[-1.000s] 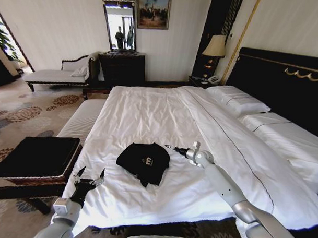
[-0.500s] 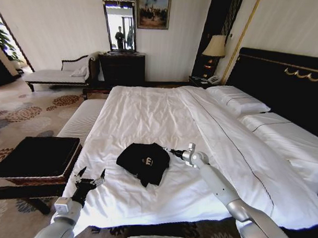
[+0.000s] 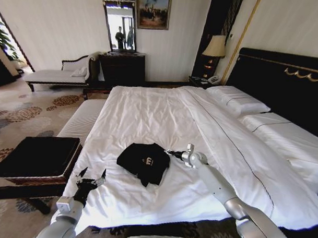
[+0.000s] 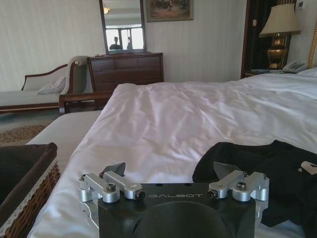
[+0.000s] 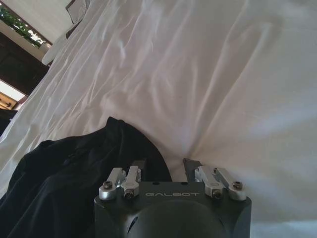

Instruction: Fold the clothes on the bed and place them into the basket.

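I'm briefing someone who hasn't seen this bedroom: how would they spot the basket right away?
Start at the big white bed with the black headboard and go to its foot corner on the robot's left, near the left pincer. The basket stands there on a dark wooden bench: brown wicker sides, black fabric lining. The white-cushioned bench beyond it is long and pale.
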### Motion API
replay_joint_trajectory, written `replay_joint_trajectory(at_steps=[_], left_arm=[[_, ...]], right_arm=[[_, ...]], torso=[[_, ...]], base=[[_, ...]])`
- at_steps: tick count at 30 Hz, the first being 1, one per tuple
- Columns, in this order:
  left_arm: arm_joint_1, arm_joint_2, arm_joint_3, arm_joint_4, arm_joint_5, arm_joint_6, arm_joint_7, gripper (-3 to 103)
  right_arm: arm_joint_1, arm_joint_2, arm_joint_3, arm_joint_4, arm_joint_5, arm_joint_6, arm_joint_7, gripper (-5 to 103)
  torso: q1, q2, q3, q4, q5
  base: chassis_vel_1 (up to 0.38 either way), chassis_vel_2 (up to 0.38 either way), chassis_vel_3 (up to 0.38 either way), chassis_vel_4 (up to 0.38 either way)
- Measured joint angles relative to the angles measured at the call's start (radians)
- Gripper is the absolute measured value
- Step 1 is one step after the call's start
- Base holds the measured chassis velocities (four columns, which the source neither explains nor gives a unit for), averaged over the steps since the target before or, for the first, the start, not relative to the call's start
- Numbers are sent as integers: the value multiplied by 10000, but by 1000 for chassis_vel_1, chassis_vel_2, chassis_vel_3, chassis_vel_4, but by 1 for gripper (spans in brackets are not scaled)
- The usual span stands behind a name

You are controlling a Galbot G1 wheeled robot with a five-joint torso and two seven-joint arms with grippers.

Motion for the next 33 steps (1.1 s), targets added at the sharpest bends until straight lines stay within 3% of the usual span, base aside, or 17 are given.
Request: replay_joint_trajectory(at_steps=[2,5,8,10,11,16,19,20,23,25,27,28,33], left_arm=[[-178,127,68,103,-219,107,-62,99],[-242,188,82,134,-335,173,-90,99],[-376,330,105,198,-545,293,-138,99],[-416,363,116,213,-588,317,-148,99],[-575,462,178,268,-748,397,-202,99],[-1290,918,537,485,-1641,723,-500,99],[-1851,1517,894,679,-2899,979,-697,99],[-1851,1517,894,679,-2899,979,-697,99],[-2895,2554,1569,1252,-4607,1257,-898,99],[-3090,2692,1697,1388,-4816,1285,-929,99],[-3987,3033,2318,1945,-5534,1398,-1069,100],[-4445,3063,2614,2231,-5933,1483,-1215,98],[-5957,2888,3551,3193,-6437,1568,-1262,97]], right_arm=[[-2,-25,-59,47,15,-58,-21,33],[-10,-9,-74,53,15,-91,-52,28],[-36,52,-76,87,1,-117,-114,12],[-43,56,-76,105,2,-117,-121,12],[-66,55,-68,150,3,-118,-136,3],[-161,-90,15,359,40,-90,-137,0],[-249,-294,75,606,67,-74,-130,0],[-249,-294,75,606,67,-74,-130,0],[-339,-498,134,909,74,-51,-106,0],[-350,-525,137,963,74,-48,-102,0],[-360,-585,138,1095,74,-48,-79,0],[-360,-606,140,1136,73,-48,-72,0],[-364,-636,110,1146,61,-47,-44,0]], torso=[[0,0,0,0,0],[0,0,0,2,0],[0,0,0,3,0],[1,0,0,4,0],[0,-1,0,4,0],[1,0,0,1,-1],[0,-1,1,0,-1],[0,-1,1,0,-1],[0,0,0,-2,-1],[1,0,1,-3,-1],[1,0,1,2,-1],[1,-1,1,3,-2],[1,-1,1,2,-1]], base=[[0,0,0,0],[0,0,0,0],[0,0,0,0],[0,0,0,0],[0,0,0,0],[0,0,0,0],[0,0,0,0],[0,0,0,0],[0,0,0,0],[0,0,0,0],[0,0,0,0],[0,0,0,0],[0,0,0,0]])
